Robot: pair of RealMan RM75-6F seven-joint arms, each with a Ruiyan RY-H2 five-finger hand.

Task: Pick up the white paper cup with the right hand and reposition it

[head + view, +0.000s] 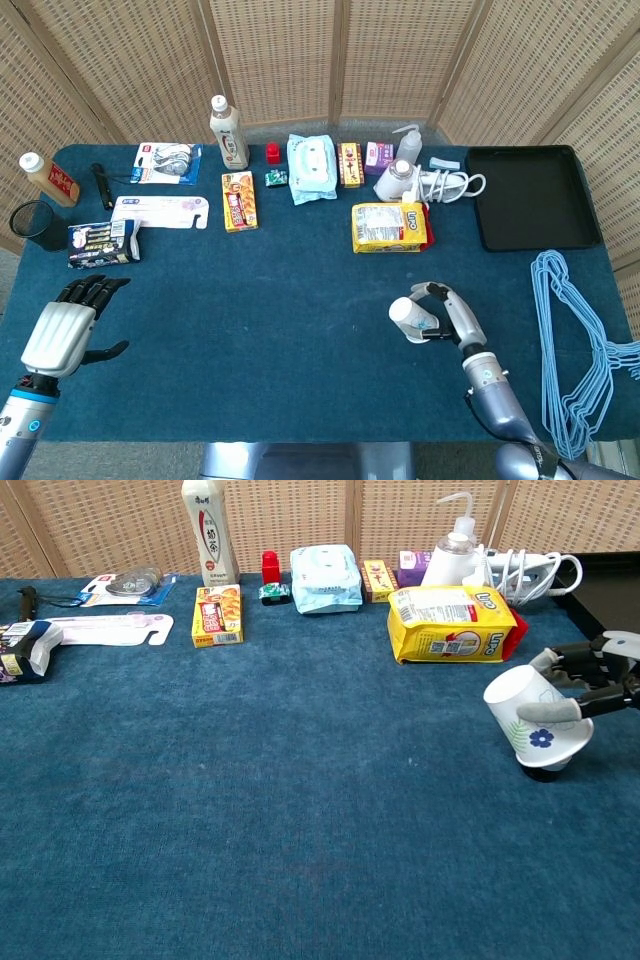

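R hand (452, 318) grips the white paper cup (410, 318), fingers (572, 668) wrapped over its side w/ thumb across the front; cup is tilted, mouth down toward the table, blue flower print (541, 738) facing chest cam; it sits low over the blue table (270, 310), near the front-right part, just nearer the robot than the yellow snack bag (391, 227); a small dark round object (545, 773) shows just under the cup in chest view, can't tell if they touch. L hand (68, 330) hovers at front-left edge, holding nothing, fingers spread apart. Along the far side: tall bottle (228, 132), wipes pack (311, 167), spray bottle (398, 176); black tray (535, 197) far right; blue hangers (575, 350) at right edge.
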